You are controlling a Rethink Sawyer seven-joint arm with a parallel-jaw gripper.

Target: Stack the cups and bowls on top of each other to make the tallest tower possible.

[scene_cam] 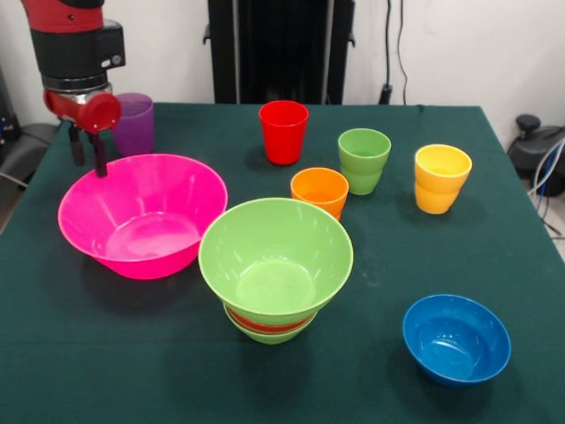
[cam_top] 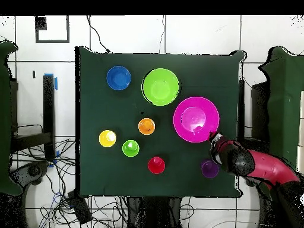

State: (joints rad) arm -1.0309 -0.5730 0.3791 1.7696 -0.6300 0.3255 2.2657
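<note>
A red and black Sawyer arm [scene_cam: 75, 49] is seen lowered over the dark green counter [scene_cam: 494, 247], its pincer [scene_cam: 88, 152] hanging just above the far rim of the huge pink bowl [scene_cam: 141, 215]. The two dark fingers [scene_cam: 100, 155] are seen slightly parted with nothing held between them.

The pink bowl is set upright and alone on the counter. Just beside it, the large lime green bowl [scene_cam: 275, 259] is seen seated on top of a red-orange bowl [scene_cam: 265, 324], which is itself nested in a smaller green bowl [scene_cam: 269, 336]; only thin bands of the two lower bowls are shown under the big one. The blue bowl [scene_cam: 456, 338] is placed well apart from this short tower, at the near corner in the front view.

Five cups are left standing singly, none stacked. The purple cup [scene_cam: 134, 124] is seen right behind the arm's wrist. The red cup [scene_cam: 283, 132], the light green cup [scene_cam: 364, 160] and the yellow cup [scene_cam: 440, 178] are spread in a loose row across the counter, and the orange cup [scene_cam: 320, 192] is positioned just behind the large green bowl's rim. All are upright and open at the top.
</note>
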